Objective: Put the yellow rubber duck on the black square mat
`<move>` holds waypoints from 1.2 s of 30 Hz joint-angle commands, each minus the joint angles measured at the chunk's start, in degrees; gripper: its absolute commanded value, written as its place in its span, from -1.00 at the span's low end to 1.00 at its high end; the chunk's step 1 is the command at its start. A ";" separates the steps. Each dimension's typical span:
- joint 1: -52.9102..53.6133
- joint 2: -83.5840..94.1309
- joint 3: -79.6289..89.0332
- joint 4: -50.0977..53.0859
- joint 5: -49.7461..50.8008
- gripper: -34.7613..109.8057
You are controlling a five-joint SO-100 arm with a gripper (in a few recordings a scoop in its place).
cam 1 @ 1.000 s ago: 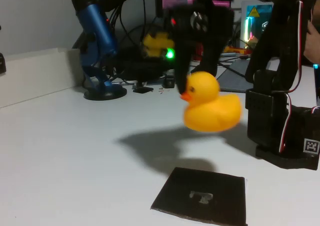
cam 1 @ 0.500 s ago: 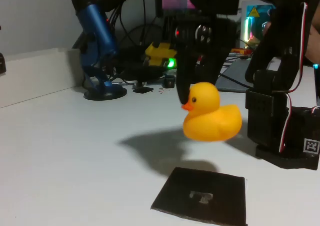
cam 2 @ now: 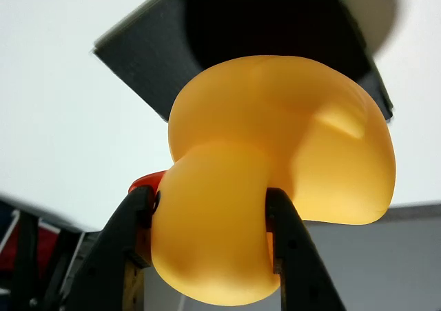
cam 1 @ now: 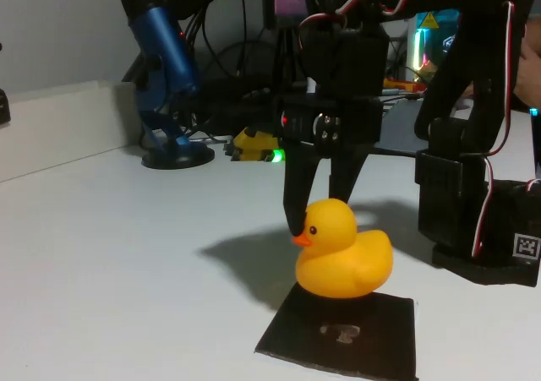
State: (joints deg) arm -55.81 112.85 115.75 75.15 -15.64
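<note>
The yellow rubber duck (cam 1: 342,254) hangs upright by its head, its underside at or just above the back edge of the black square mat (cam 1: 347,330); I cannot tell whether they touch. My black gripper (cam 1: 319,216) comes straight down from above and is shut on the duck's head. In the wrist view the two dark fingers (cam 2: 127,235) press the head of the duck (cam 2: 275,180) from both sides, and the mat (cam 2: 275,42) lies below it. A pale grey mark sits at the mat's centre.
The arm's black base (cam 1: 478,220) stands right of the mat. A blue microphone on a round stand (cam 1: 165,77) is at the back left, with cables and a small yellow object (cam 1: 252,142) behind. The white table (cam 1: 110,263) is open to the left.
The gripper has carried the duck down and slightly left, from well above the table to just over the mat's back edge. The grip on the head is unchanged.
</note>
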 commanded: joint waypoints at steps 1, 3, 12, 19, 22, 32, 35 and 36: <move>-1.49 0.53 0.79 -0.18 -0.70 -0.40; -1.49 0.53 0.97 -0.18 -0.70 -0.40; -1.49 0.44 1.85 -0.35 -0.70 -0.40; -1.49 0.44 1.85 -5.19 -0.70 -0.40; -1.49 0.26 1.93 -5.62 -0.70 -0.40; -1.58 -3.60 1.41 -5.62 -0.70 -0.40; -1.58 -3.69 1.76 -5.62 -0.70 -0.40; -1.58 -3.69 1.85 -5.54 -0.70 -0.40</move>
State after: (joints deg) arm -55.99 108.81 117.25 69.52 -15.64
